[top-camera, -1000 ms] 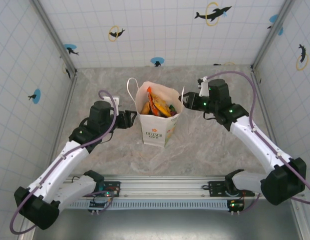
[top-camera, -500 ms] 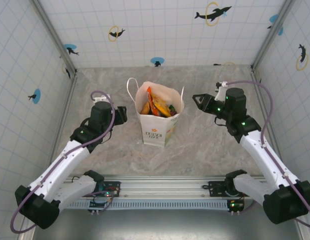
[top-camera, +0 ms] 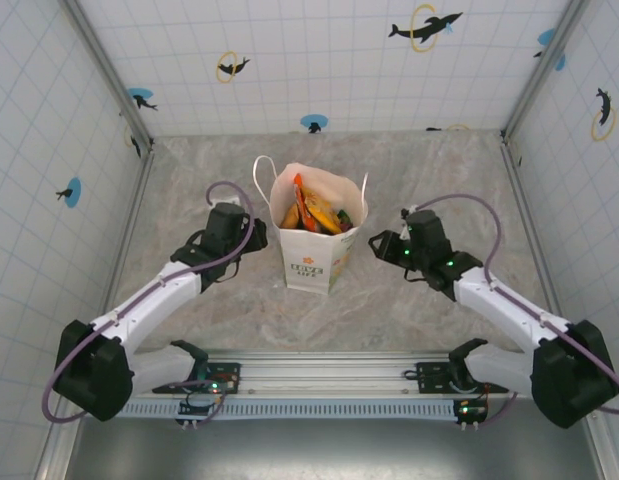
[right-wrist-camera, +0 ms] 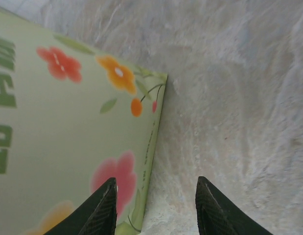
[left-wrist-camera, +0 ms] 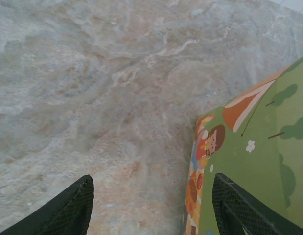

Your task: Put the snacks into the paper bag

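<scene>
The white paper bag (top-camera: 315, 266) stands upright mid-table, and several bright snacks (top-camera: 309, 213) stick up inside its open top. My left gripper (top-camera: 259, 243) is low beside the bag's left side. Seen from the left wrist, this gripper (left-wrist-camera: 151, 210) is open, and the bag's green picture-printed side (left-wrist-camera: 259, 147) runs in front of its right finger. My right gripper (top-camera: 378, 243) is low beside the bag's right side. From the right wrist, it (right-wrist-camera: 158, 208) is open too. The bag's pale green flowered side (right-wrist-camera: 68, 127) reaches its left finger, with the bag's corner edge between the fingers.
Bare marbled tabletop (top-camera: 429, 300) lies around the bag. Tiled walls with dolphin stickers (top-camera: 289, 60) close in the back and both sides, with metal posts (top-camera: 139, 130) at the corners. A metal rail (top-camera: 329, 375) runs along the near edge by the arm bases.
Both grippers have come down from near the bag's top to low beside its sides. The bag and the snacks have not moved.
</scene>
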You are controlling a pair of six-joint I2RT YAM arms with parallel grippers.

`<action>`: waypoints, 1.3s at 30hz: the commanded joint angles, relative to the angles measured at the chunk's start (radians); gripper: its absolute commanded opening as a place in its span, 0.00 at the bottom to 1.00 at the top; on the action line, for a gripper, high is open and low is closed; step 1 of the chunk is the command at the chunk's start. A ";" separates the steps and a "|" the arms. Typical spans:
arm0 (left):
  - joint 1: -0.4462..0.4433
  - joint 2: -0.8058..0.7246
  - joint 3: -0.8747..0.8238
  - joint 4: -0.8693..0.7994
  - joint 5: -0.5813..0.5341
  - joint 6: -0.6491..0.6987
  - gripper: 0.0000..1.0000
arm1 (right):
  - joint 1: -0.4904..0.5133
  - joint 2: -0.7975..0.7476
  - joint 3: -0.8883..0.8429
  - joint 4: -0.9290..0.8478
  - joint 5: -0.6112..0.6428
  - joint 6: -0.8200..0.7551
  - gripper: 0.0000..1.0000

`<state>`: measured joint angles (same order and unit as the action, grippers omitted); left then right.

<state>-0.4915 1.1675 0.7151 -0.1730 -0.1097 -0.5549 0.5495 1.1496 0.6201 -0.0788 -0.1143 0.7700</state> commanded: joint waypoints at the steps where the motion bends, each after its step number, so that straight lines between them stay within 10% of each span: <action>1: 0.005 0.021 -0.049 0.084 0.067 -0.032 0.64 | 0.050 0.048 -0.008 0.118 0.064 0.043 0.44; 21: -0.104 0.185 -0.063 0.342 0.272 -0.094 0.56 | 0.182 0.336 0.249 0.185 0.110 -0.015 0.41; 39: -0.114 0.028 -0.060 0.073 -0.020 -0.070 0.67 | 0.125 0.208 0.235 0.055 0.164 -0.109 0.46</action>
<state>-0.6106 1.2556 0.6697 -0.0177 -0.0727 -0.6506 0.6823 1.4185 0.8665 -0.0731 0.0769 0.6765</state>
